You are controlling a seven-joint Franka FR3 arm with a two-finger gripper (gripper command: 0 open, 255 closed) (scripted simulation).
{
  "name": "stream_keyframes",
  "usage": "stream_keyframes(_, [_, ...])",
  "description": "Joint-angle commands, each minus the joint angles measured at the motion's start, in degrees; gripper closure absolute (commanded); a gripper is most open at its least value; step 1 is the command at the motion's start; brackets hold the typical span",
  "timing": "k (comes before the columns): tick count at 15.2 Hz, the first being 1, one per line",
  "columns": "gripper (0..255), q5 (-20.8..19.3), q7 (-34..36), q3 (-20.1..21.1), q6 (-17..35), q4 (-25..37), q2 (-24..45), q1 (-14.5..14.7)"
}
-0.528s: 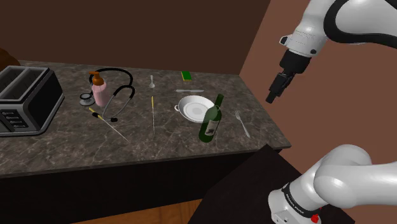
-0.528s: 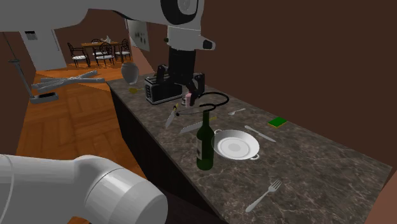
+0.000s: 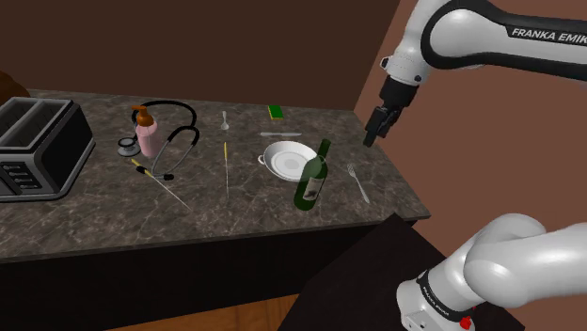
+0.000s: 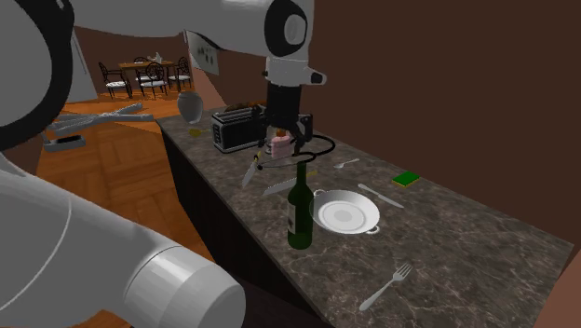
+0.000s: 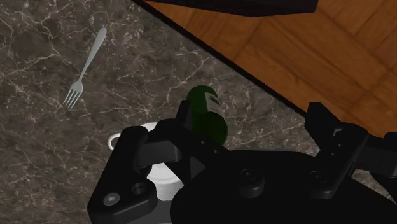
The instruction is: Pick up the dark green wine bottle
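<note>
the pick-up is barely begun, by my reading: the dark green wine bottle (image 3: 312, 177) stands upright on the dark marbled counter (image 3: 85, 221), near its front edge and just beside the white plate (image 3: 285, 160) (whether glass and rim touch i cannot tell), and nothing grips it. the gripper (image 3: 371, 138) hangs in the air, above the counter and off to the shoulder view's right of the bottle, apart from it. in the second exterior view it hangs higher than the bottle's top. in the wrist view the top of the bottle shows from above, close beside one of the black fingers (image 5: 175, 137). the fingers stand spread, with nothing clasped between them. so nearly everything looks left to do: bring the hand in around the neck or body, close on it, and lift it off the stone

counts, as far as i can make them out on the counter:
- one wine bottle
- one plate
- one fork (image 3: 357, 183), on the shoulder view's right of the bottle
- one spoon (image 3: 225, 119)
- one table knife (image 3: 280, 134)
- one green sponge (image 3: 275, 112) near the back wall
- one toaster (image 3: 38, 146) at the shoulder view's left
- one stethoscope (image 3: 126, 146)
- one pink pump bottle (image 3: 147, 139) inside the stethoscope's loop
- two long thin tools (image 3: 227, 162) lying between the stethoscope and the plate
- one grey vase (image 4: 190, 105) at the counter's far end in the second exterior view
</note>
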Motion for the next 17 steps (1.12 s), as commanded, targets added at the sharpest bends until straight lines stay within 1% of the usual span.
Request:
stream_keyframes(1, [0,-0.2,-0.2,0.3,2.8,1.1,3.9,0.0])
stream_keyframes(6, [0,-1.1,-0.5,0.9,8.5,6.4,14.8,0.0])
stream_keyframes(11, [0,-2.3,-0.4,1.3,12.4,13.6,25.9,0.1])
stream_keyframes(12, [0,-2.4,-0.4,1.3,12.6,14.0,26.4,0.1])
stream_keyframes(17, [0,-2.3,-0.5,1.3,16.4,11.3,27.5,0.1])
